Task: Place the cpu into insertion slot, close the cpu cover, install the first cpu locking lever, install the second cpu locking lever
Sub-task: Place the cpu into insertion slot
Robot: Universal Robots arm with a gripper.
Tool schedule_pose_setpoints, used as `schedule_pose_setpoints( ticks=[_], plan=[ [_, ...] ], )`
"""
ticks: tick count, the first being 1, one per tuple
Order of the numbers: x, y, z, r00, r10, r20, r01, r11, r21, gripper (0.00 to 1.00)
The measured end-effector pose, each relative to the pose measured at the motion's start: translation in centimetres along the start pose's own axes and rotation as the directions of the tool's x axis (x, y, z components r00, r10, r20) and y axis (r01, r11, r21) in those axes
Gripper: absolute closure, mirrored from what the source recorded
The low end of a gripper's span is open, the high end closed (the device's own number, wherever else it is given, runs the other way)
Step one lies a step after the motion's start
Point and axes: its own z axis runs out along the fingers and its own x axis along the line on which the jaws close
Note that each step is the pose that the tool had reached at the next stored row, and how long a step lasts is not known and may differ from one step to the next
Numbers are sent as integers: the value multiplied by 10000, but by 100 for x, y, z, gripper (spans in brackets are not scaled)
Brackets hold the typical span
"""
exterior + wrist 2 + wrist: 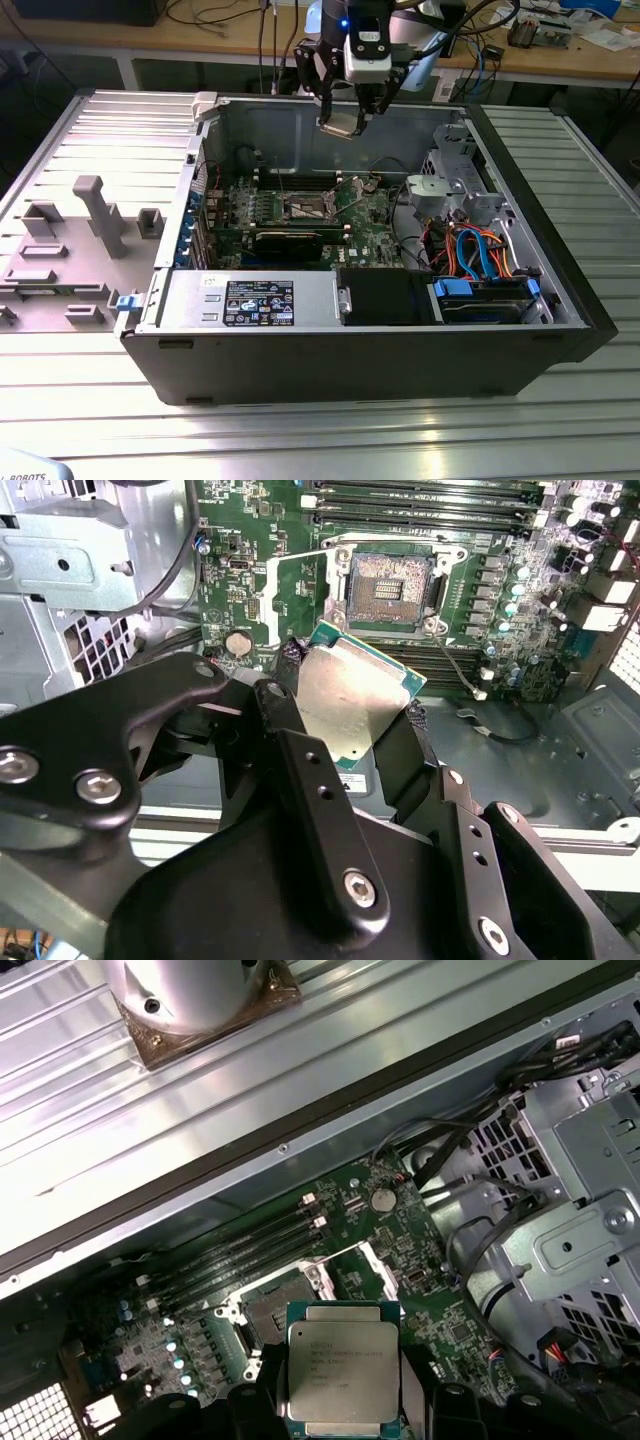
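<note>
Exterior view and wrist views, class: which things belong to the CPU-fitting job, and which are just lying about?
Job: gripper, holding the cpu; insertion slot; cpu cover, open.
Lying about: graphics card; memory slots; blue and orange cables; grey tray.

Silvery-grey square cpu (340, 124) (350, 695) (342, 1375), green-edged, held by two edges well above insertion slot (305, 208) (390, 585) (272, 1310). Insertion slot dark, square, silver-rimmed, uncovered. Thin silvery cpu cover (268, 590) swung open, just beside insertion slot.
</note>
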Motion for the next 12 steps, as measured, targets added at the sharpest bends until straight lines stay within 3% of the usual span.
schedule_pose_setpoints(
  ticks=[12],
  plan=[
    [0, 0, 0, 9998, 215, 19, -215, 9998, -4, 46]
  ],
)
